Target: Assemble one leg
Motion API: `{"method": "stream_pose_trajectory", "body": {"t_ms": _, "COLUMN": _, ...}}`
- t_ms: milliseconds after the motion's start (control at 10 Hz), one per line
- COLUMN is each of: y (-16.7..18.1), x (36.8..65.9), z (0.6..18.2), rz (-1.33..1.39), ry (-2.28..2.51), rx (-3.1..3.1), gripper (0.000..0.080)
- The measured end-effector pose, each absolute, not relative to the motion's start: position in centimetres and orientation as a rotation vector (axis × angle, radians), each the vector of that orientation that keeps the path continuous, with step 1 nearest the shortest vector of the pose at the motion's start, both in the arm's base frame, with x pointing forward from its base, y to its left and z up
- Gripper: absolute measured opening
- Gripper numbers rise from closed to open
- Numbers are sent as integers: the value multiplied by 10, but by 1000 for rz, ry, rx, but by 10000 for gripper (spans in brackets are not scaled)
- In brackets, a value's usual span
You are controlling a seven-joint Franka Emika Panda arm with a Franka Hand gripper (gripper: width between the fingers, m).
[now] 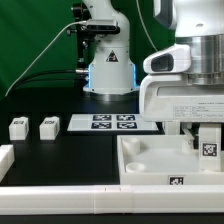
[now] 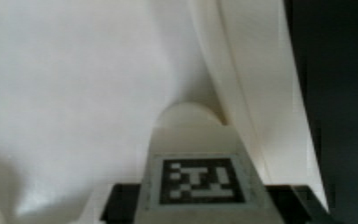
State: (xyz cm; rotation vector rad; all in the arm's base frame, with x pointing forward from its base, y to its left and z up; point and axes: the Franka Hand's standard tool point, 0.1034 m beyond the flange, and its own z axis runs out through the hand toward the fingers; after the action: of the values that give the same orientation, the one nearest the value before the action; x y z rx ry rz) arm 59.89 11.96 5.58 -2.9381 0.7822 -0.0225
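My gripper (image 1: 207, 138) is shut on a leg (image 1: 208, 146), a small white block with a black-and-white tag. It holds the leg upright over the right side of the large white tray-like piece (image 1: 150, 160). In the wrist view the leg (image 2: 202, 170) sits between my dark fingers (image 2: 135, 203), gripper (image 2: 208, 208) shut on it, above the tray's white floor (image 2: 69, 90) near its raised rim (image 2: 247, 70). I cannot tell whether the leg's lower end touches the tray. Two more legs (image 1: 18, 127) (image 1: 48, 126) stand on the black table at the exterior view's left.
The marker board (image 1: 112, 122) lies behind the tray in front of the robot base (image 1: 108, 70). A white part (image 1: 5, 158) shows at the left edge. A long white rail (image 1: 90, 205) runs along the front. Black table (image 2: 345, 80) shows beyond the tray's rim.
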Motion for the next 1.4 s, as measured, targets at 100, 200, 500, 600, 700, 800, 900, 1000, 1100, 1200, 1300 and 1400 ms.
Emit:
{"method": "stream_pose_trajectory", "body": {"t_ms": 100, "y": 121, "x": 598, "z": 55, "rz": -11, "ry": 953, "rx": -2885, "gripper": 283}}
{"method": "stream_pose_trajectory", "body": {"t_ms": 200, "y": 122, "x": 598, "z": 55, "rz": 5, "ry": 1156, "rx": -2804, "gripper": 283}}
{"method": "stream_pose_trajectory", "body": {"t_ms": 500, "y": 126, "x": 596, "z": 54, "rz": 53, "ry": 1661, "rx": -2524, "gripper": 282}}
{"method": "stream_pose_trajectory", "body": {"t_ms": 600, "y": 126, "x": 596, "z": 54, "rz": 65, "ry": 1802, "rx": -2425, "gripper": 282}}
{"method": "stream_pose_trajectory", "body": {"t_ms": 700, "y": 127, "x": 596, "z": 54, "rz": 75, "ry": 1943, "rx": -2315, "gripper": 280}}
{"method": "stream_pose_trajectory", "body": {"t_ms": 800, "y": 127, "x": 597, "z": 54, "rz": 88, "ry": 2091, "rx": -2183, "gripper": 279}}
{"method": "stream_pose_trajectory", "body": {"t_ms": 900, "y": 127, "x": 596, "z": 54, "rz": 97, "ry": 2209, "rx": -2067, "gripper": 279}}
{"method": "stream_pose_trajectory", "body": {"t_ms": 1000, "y": 126, "x": 597, "z": 54, "rz": 99, "ry": 2360, "rx": -1906, "gripper": 279}}
{"method": "stream_pose_trajectory", "body": {"t_ms": 1100, "y": 126, "x": 597, "z": 54, "rz": 94, "ry": 2448, "rx": -1802, "gripper": 279}}
{"method": "stream_pose_trajectory", "body": {"t_ms": 1200, "y": 123, "x": 598, "z": 55, "rz": 89, "ry": 2485, "rx": -1754, "gripper": 280}}
{"method": "stream_pose_trajectory", "body": {"t_ms": 1300, "y": 122, "x": 598, "z": 55, "rz": 94, "ry": 2508, "rx": -1716, "gripper": 280}}
{"method": "stream_pose_trajectory", "body": {"t_ms": 1400, "y": 120, "x": 598, "z": 55, "rz": 88, "ry": 2507, "rx": -1719, "gripper": 290}}
